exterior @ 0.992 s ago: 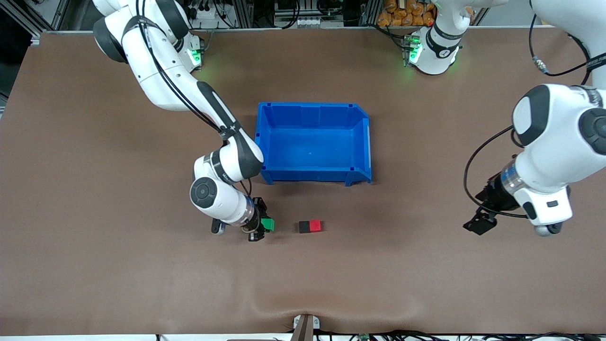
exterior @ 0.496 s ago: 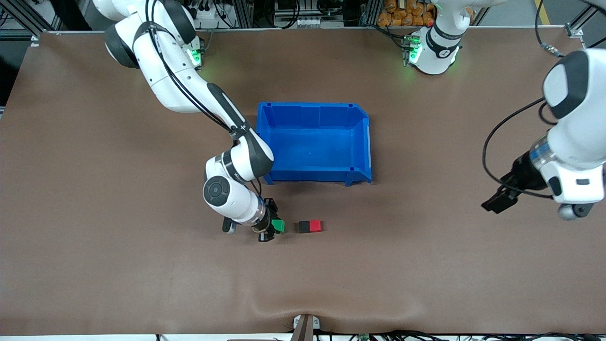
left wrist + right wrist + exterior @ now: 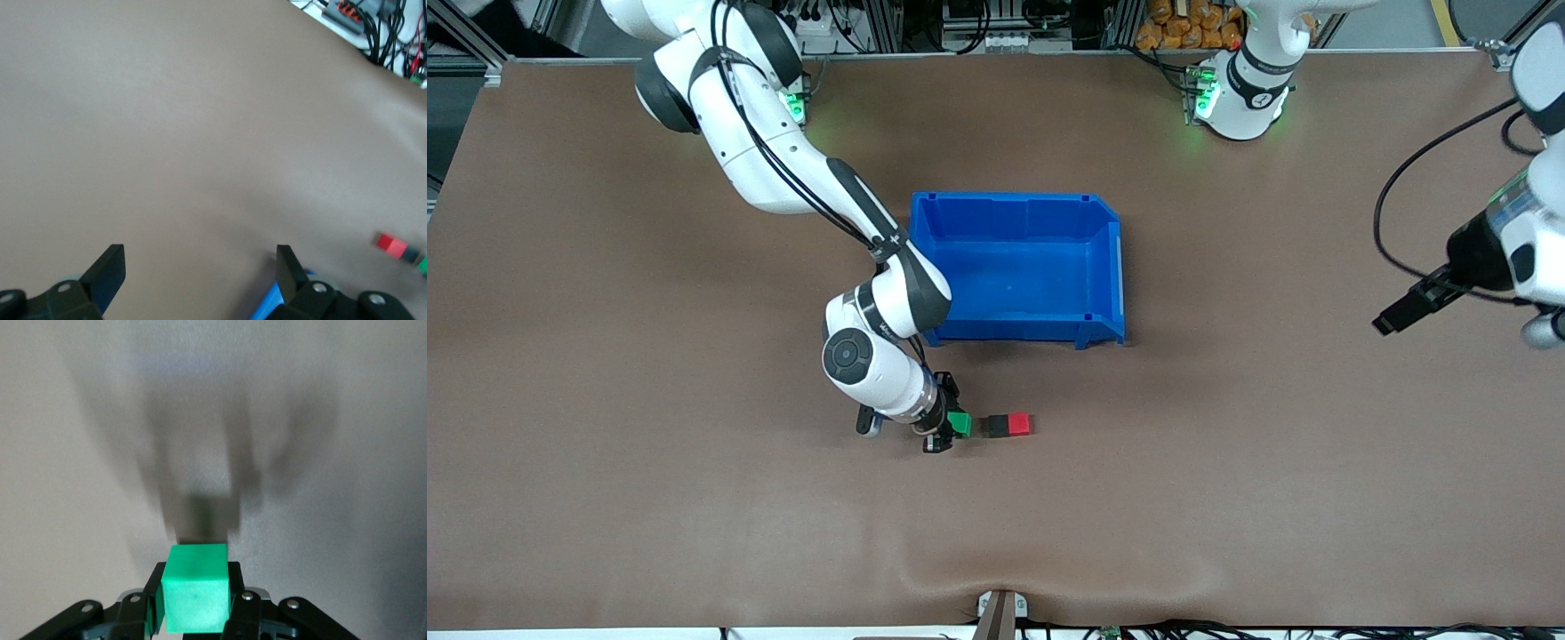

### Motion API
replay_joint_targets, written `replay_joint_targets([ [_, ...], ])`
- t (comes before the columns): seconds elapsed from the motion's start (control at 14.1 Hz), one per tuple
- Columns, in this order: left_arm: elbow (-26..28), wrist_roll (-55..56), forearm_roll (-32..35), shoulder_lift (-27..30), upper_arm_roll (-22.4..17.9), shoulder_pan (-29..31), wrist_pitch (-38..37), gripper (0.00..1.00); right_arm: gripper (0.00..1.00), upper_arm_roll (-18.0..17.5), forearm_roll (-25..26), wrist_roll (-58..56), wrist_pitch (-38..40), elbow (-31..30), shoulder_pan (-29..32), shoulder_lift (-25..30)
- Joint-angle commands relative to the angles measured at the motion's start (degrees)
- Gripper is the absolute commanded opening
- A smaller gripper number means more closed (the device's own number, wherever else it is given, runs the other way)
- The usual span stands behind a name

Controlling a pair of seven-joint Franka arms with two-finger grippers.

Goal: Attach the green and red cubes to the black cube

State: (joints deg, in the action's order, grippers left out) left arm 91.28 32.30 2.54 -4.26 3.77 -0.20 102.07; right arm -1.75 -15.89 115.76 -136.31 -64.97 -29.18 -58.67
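My right gripper (image 3: 945, 427) is shut on the green cube (image 3: 960, 424) and holds it low over the table, close beside the black cube (image 3: 991, 427). I cannot tell whether they touch. The red cube (image 3: 1019, 424) sits against the black cube, on the side toward the left arm's end. In the right wrist view the green cube (image 3: 197, 597) fills the space between the pads of my right gripper (image 3: 195, 613). My left gripper (image 3: 1394, 317) is open and empty, up in the air over the left arm's end of the table. Its wrist view shows the spread fingers of my left gripper (image 3: 200, 267) and the red cube (image 3: 391, 245) small in the distance.
A large blue bin (image 3: 1112, 267) stands empty in the middle of the table, farther from the front camera than the cubes. The right arm's elbow hangs over the bin's corner. The brown mat lies flat near the front edge.
My right gripper has carried the green cube toward the black cube, closing most of the gap. My left arm has drawn back toward its own end of the table and risen.
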Motion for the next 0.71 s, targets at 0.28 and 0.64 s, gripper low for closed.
replay_joint_targets([
  [0.28,2.6,-22.6,0.4,5.0,-2.1,0.9,-7.4,1.00,0.00,0.8,-0.4,3.1,-1.8,3.6,-1.8,-3.1],
  [0.64,1.1,-38.8,0.4,6.9,-5.3,1.1,-12.7,1.00,0.00,0.8,-0.4,3.8,-2.0,4.4,-2.3,-4.1],
])
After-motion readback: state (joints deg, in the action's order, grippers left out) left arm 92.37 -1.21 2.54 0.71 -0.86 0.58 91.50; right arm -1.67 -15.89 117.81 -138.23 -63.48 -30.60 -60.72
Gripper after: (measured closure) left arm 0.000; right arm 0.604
